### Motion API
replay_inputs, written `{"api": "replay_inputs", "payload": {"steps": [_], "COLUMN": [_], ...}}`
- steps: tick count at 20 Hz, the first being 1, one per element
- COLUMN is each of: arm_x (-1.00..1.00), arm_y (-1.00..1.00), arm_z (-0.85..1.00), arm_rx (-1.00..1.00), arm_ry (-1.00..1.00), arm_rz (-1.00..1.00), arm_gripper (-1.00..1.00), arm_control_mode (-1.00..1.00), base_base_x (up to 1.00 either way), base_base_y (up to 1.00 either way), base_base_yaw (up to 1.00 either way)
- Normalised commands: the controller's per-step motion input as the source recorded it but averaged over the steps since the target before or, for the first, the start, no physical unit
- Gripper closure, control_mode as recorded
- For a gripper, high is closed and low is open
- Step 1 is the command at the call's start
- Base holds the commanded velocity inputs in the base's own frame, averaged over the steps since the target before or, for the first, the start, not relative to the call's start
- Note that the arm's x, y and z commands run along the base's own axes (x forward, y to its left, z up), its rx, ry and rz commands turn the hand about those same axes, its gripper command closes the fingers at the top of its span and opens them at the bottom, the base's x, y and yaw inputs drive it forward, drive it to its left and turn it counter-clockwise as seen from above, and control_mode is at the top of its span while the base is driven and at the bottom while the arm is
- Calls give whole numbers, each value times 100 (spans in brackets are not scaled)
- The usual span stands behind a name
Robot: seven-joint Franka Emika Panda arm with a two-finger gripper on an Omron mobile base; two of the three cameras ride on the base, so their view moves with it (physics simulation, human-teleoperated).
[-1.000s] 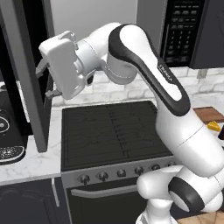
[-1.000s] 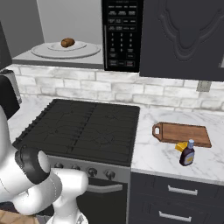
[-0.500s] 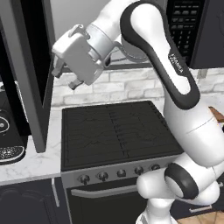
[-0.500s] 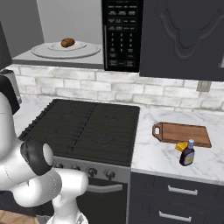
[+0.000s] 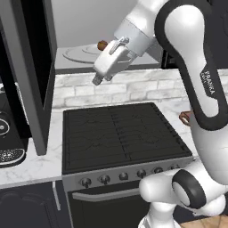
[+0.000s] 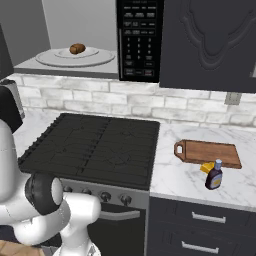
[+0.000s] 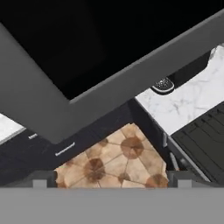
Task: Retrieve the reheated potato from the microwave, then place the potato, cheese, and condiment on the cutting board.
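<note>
The microwave [image 6: 90, 62] stands open, and the potato [image 6: 77, 48] lies on the round glass turntable [image 6: 75, 57] inside it, toward the far side. The gripper [image 5: 101, 78] hangs in front of the opening, above the black stove [image 5: 118, 133], with its fingers spread and holding nothing. To the right, on the countertop [image 6: 175, 175], the cutting board [image 6: 207, 153] carries nothing. The cheese [image 6: 206, 168] and the condiment [image 6: 214, 175] stand just beside its near edge.

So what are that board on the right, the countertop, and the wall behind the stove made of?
The cutting board looks like reddish-brown wood with faint grain and a darker rim. The countertop looks like polished white marble with grey veins, though it could be an imitation. The wall looks like pale stone bricks with visible joints.
</note>
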Motion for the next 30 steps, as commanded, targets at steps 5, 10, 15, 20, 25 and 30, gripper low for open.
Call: {"api": "replay_inputs", "payload": {"steps": [5, 10, 15, 20, 25, 30], "arm_x": [-1, 29, 35, 31, 42, 47], "arm_y": [-61, -52, -42, -23, -4, -14], "arm_z": [-31, 3, 14, -10, 5, 3], "arm_rx": [-9, 0, 0, 0, 0, 2], "arm_ry": [-54, -6, -1, -26, -18, -16], "arm_rz": [-11, -18, -25, -36, -41, -33], "arm_gripper": [-100, -100, -100, -100, -100, -100], "arm_control_mode": [-100, -100, -100, -100, -100, -100], "base_base_x": [0, 0, 0, 0, 0, 0], "base_base_y": [0, 0, 0, 0, 0, 0], "base_base_yaw": [0, 0, 0, 0, 0, 0]}}
